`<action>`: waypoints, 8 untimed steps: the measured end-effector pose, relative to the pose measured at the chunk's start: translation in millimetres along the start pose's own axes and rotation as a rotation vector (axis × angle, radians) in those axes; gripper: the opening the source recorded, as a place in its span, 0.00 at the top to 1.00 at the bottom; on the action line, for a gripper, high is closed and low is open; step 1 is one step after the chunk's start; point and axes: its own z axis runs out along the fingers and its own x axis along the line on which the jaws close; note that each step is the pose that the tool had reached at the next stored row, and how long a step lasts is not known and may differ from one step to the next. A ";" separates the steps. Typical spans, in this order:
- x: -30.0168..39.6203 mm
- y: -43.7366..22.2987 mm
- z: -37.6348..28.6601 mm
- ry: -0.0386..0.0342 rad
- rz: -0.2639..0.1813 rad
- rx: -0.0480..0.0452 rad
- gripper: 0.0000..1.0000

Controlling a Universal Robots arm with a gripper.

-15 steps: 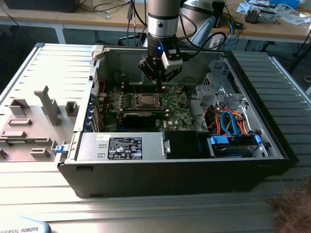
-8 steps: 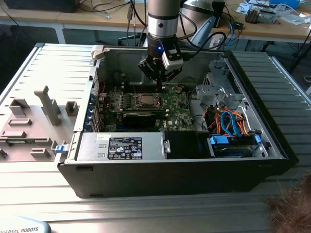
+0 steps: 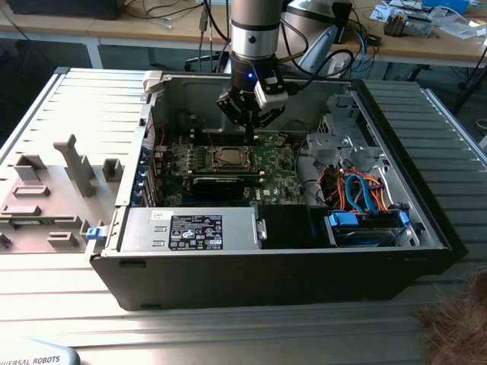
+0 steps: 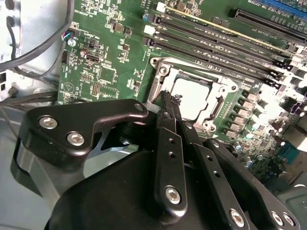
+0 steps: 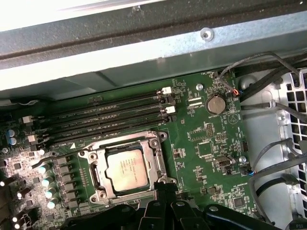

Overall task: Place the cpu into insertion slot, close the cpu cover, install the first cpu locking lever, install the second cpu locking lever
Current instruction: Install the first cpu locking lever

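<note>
cpu [image 5: 125, 168] flat in socket [image 5: 97, 178], tool [image 5: 163, 186] beside

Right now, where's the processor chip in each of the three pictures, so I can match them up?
Exterior view: the chip sits just below the pincer.
Second wrist view: the chip lies inside the silvery frame, at the pincer's tip.
First wrist view: the chip lies in the same frame.
Shared landmark: the long black memory slots beside it.

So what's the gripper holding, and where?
Cannot tell. The shut gripper sits at the edge of the cpu cover; any pinch is hidden. The cpu lies seated, unheld.
</note>
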 end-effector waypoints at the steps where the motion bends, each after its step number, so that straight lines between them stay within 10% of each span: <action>1: 0.0 0.0 0.0 -0.0001 -0.002 -0.0001 0.89; 8: 0.0 0.0 0.0 -0.0009 -0.014 -0.0008 0.89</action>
